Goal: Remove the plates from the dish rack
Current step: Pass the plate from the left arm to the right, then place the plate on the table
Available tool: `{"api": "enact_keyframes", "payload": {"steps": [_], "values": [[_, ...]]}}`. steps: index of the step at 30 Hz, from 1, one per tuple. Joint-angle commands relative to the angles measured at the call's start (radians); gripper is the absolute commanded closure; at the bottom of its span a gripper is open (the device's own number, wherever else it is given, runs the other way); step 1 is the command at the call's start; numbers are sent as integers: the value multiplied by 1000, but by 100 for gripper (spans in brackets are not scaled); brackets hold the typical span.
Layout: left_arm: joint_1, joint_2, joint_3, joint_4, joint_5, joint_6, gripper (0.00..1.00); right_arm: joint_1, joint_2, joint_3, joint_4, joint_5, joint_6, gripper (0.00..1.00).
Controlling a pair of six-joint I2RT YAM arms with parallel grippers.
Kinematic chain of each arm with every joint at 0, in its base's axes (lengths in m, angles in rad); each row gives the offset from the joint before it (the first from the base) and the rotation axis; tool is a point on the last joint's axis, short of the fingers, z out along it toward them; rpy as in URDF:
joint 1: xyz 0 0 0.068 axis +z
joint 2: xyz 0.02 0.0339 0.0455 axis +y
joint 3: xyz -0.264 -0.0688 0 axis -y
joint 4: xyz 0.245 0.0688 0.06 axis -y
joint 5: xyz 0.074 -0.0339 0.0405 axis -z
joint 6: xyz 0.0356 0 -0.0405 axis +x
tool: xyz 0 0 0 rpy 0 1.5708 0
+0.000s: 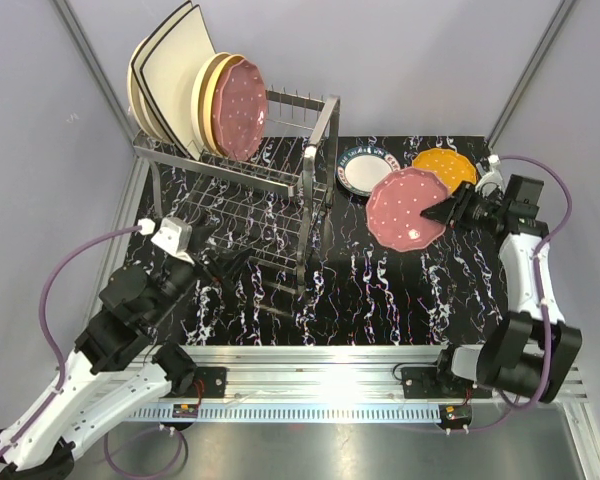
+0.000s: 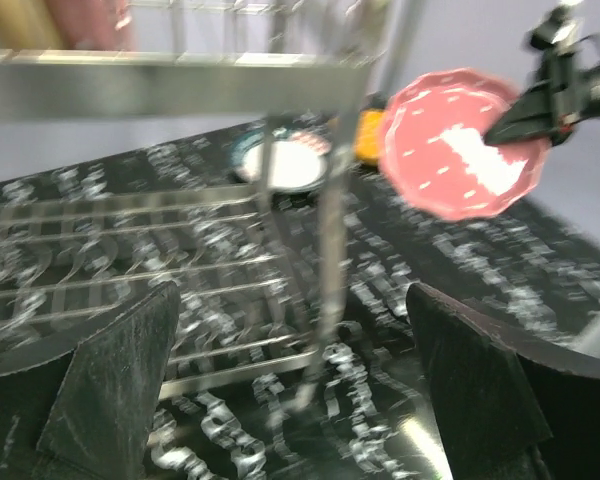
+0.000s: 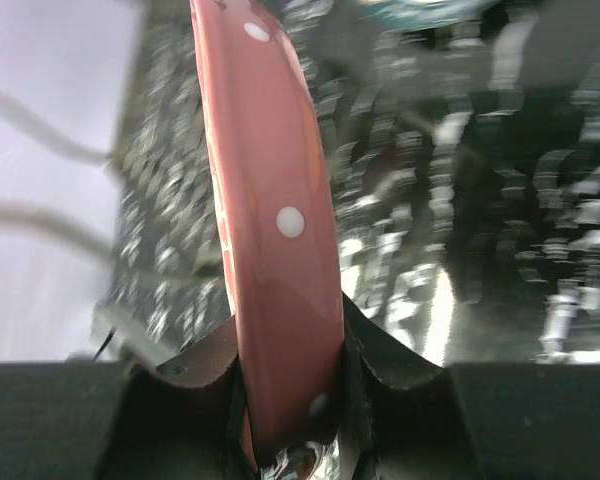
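The dish rack point(image 1: 270, 190) stands at the back left, a silver wire frame with two tiers. On its upper tier stand cream square plates with dark edges point(image 1: 175, 75), a yellow round plate point(image 1: 208, 100) and a maroon dotted plate point(image 1: 240, 108). A second maroon dotted plate point(image 1: 408, 207) hangs tilted above the mat, and my right gripper point(image 1: 450, 210) is shut on its rim point(image 3: 275, 200). A white plate with a patterned rim point(image 1: 365, 170) and an orange plate point(image 1: 445, 165) lie flat behind it. My left gripper point(image 2: 292, 300) is open and holds nothing, high beside the rack's front corner post point(image 2: 330, 250).
A black marbled mat point(image 1: 380, 290) covers the table. Grey walls close in the left, back and right. An aluminium rail point(image 1: 310, 365) with both arm bases runs along the near edge. Purple cables loop off each arm.
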Motion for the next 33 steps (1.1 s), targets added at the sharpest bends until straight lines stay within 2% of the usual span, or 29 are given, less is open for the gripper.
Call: {"api": "enact_keyframes", "payload": {"steps": [1, 9, 18, 33], "values": [[0, -38, -53, -53, -161, 106, 1, -5, 58, 83, 207, 136, 87, 100], [0, -89, -132, -44, -171, 123, 1, -6, 321, 260, 358, 341, 209, 100], [2, -153, -161, -55, -241, 134, 1, -9, 562, 455, 405, 533, 315, 100], [3, -122, -170, -60, -273, 143, 1, -24, 786, 659, 422, 549, 349, 100]]}}
